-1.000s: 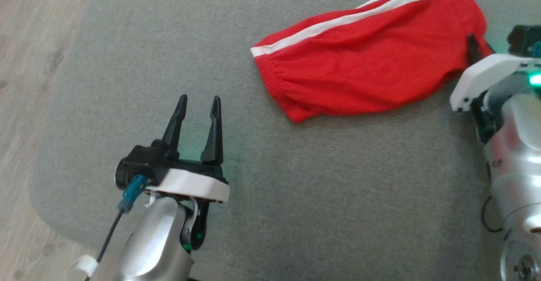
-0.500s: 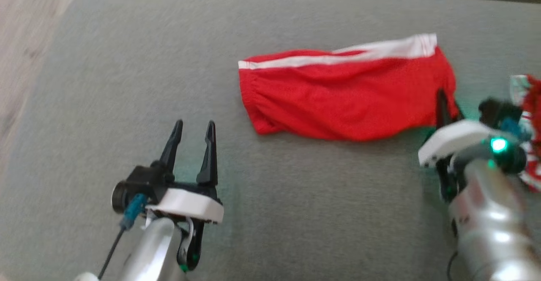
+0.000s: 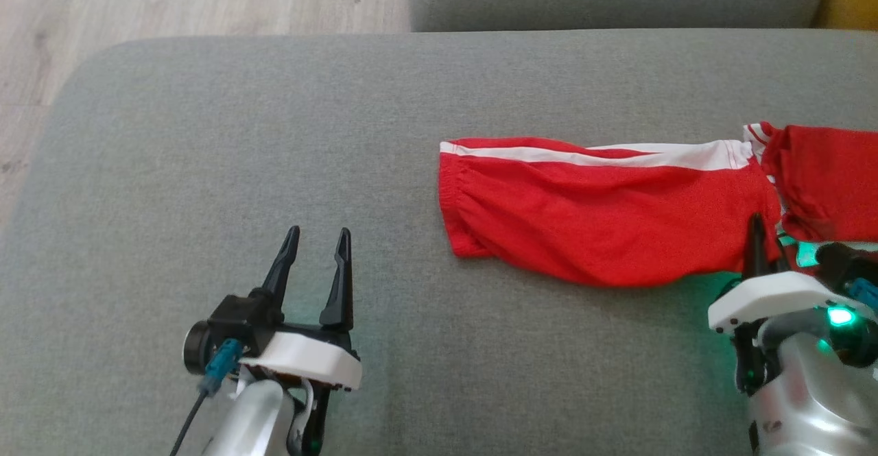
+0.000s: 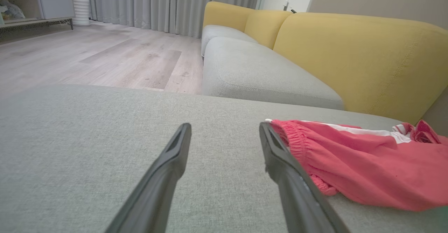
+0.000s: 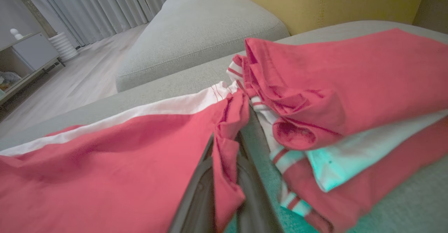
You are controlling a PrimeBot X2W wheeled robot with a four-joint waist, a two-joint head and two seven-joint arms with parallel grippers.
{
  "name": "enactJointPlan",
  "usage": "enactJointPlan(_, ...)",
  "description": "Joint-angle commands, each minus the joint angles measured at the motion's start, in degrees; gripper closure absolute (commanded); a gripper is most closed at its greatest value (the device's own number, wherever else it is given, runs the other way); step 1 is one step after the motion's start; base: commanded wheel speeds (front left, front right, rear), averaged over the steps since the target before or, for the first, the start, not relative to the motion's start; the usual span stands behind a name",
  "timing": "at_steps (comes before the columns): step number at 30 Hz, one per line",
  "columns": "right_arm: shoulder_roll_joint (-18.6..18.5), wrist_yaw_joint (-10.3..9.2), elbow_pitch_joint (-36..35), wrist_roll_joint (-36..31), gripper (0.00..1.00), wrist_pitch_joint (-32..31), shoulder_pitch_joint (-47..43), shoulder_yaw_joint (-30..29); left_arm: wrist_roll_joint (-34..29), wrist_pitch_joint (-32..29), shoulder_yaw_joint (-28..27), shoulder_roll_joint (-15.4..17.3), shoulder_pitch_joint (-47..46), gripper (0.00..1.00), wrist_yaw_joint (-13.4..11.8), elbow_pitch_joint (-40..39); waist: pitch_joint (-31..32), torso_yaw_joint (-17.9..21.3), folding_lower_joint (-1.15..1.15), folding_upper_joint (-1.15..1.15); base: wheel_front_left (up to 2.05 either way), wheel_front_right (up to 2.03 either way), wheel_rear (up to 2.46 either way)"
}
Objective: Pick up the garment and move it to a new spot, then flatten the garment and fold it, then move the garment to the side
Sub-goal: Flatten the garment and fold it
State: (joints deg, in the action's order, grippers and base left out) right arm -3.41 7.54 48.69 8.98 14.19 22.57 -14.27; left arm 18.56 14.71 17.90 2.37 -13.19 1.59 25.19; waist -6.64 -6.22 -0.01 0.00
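Seems step 2, flattening and folding garment (image 3: 603, 226): right gripper (image 3: 763, 230) pinching its edge, left gripper (image 3: 318, 233) spread idle; next, releasing it.

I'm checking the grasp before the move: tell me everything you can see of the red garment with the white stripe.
The red garment looks like knit sports shorts: red fabric, a white stripe along its far edge and a gathered elastic band at the end nearer the left claw. It lies stretched out with soft wrinkles on the grey seat cushion. The right claw is shut on a fold at its other end, which abuts a folded red-and-white pile. The open left claw is clear of it.
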Motion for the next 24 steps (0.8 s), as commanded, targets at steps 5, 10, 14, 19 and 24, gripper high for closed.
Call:
enactJointPlan(5,0.51,-0.05,-3.53,1.56,1.00,0.77,2.43,2.77,-0.90,0.29,-1.67,0.51,-0.95,0.00,0.27,-0.88,0.47,-1.53,0.01,0.00,0.00,0.00,0.00)
enactJointPlan(10,0.52,-0.05,-5.44,5.93,1.00,0.79,4.00,7.89,-0.92,0.29,-1.73,0.51,-0.75,0.00,0.21,-0.54,1.63,-3.35,0.01,0.00,0.00,0.00,0.00)
enactJointPlan(14,0.52,-0.05,-7.08,9.87,1.00,0.80,5.57,12.84,-0.86,0.29,-1.53,0.51,-0.47,0.00,0.23,-0.26,2.56,-5.05,0.01,0.00,0.00,0.00,0.00)
enactJointPlan(19,0.53,-0.05,-7.36,13.66,1.00,0.80,7.74,20.55,-0.44,0.29,-1.54,0.51,-0.34,0.00,0.09,-0.19,3.20,-7.04,0.01,0.00,0.00,0.00,0.00)
enactJointPlan(24,0.53,-0.05,-5.87,16.03,1.00,0.80,9.50,26.60,-0.41,0.29,-1.30,0.51,-0.52,0.00,0.14,0.15,3.57,-9.09,0.01,0.00,0.00,0.00,0.00)
